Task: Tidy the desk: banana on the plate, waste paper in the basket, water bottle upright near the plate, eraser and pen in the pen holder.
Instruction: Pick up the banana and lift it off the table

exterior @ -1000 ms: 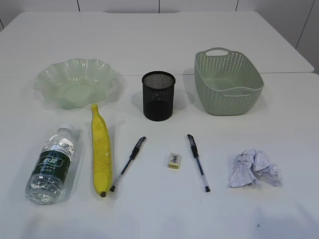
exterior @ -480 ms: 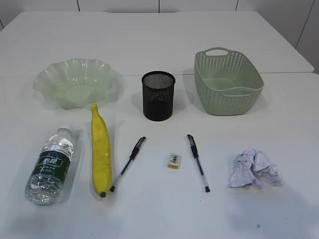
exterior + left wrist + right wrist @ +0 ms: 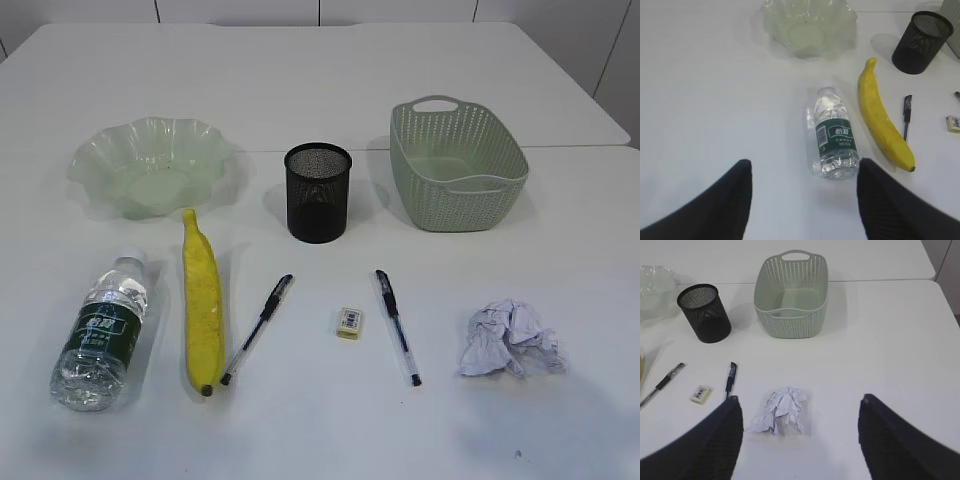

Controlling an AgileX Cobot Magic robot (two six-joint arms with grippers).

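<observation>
The banana (image 3: 203, 305) lies between the water bottle (image 3: 103, 330), which is on its side, and a pen (image 3: 257, 328). The eraser (image 3: 349, 322), a second pen (image 3: 397, 325) and the waste paper (image 3: 510, 338) lie to the right. Behind them stand the plate (image 3: 150, 165), pen holder (image 3: 318, 192) and basket (image 3: 457, 165), all empty. My left gripper (image 3: 802, 200) is open above the desk, just short of the bottle's base (image 3: 835, 132). My right gripper (image 3: 800, 440) is open, just short of the waste paper (image 3: 780, 410). Neither gripper shows in the exterior view.
The white desk (image 3: 320, 430) runs to a seam behind the plate and basket, with a second tabletop beyond. In the left wrist view the banana (image 3: 883, 120) lies right of the bottle. In the right wrist view the basket (image 3: 792, 295) stands straight beyond the paper.
</observation>
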